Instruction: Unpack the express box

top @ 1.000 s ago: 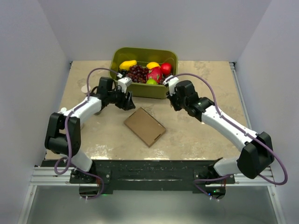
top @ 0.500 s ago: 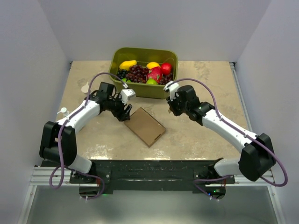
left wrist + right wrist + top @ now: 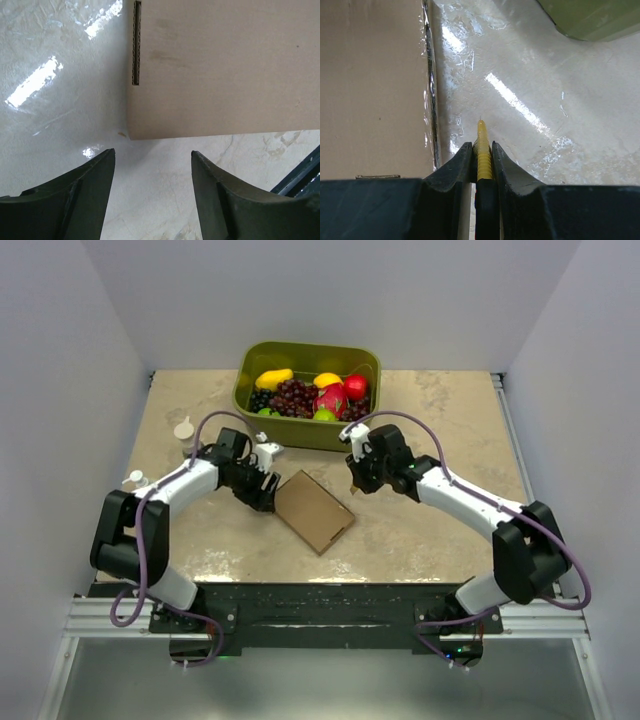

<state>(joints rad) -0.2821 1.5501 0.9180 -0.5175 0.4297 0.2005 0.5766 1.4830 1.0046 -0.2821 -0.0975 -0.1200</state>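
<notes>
Two tools have closed in on the express box [image 3: 310, 510], flat on the bench [image 3: 430, 530]: left tool [image 3: 152, 155] gapes wide at its corner, right tool [image 3: 482, 150] pinches a thin yellow stick [image 3: 482, 137], rear hidden.

The express box [image 3: 311, 511] — thin brown cardboard — lies flat, closed, askew.

In the left wrist view the express box [image 3: 225, 70] runs off the top and right edges, and the left claw [image 3: 151, 155] is cut off at the bottom; in the right wrist view only a corner of the green tub [image 3: 590, 17] shows; the right claw [image 3: 481, 150] pinches a thin yellow strip [image 3: 482, 140], its lower part hidden and its kind unclear; two white bits [image 3: 184, 428] on the tabletop [image 3: 400, 540] are too small to name.
</notes>
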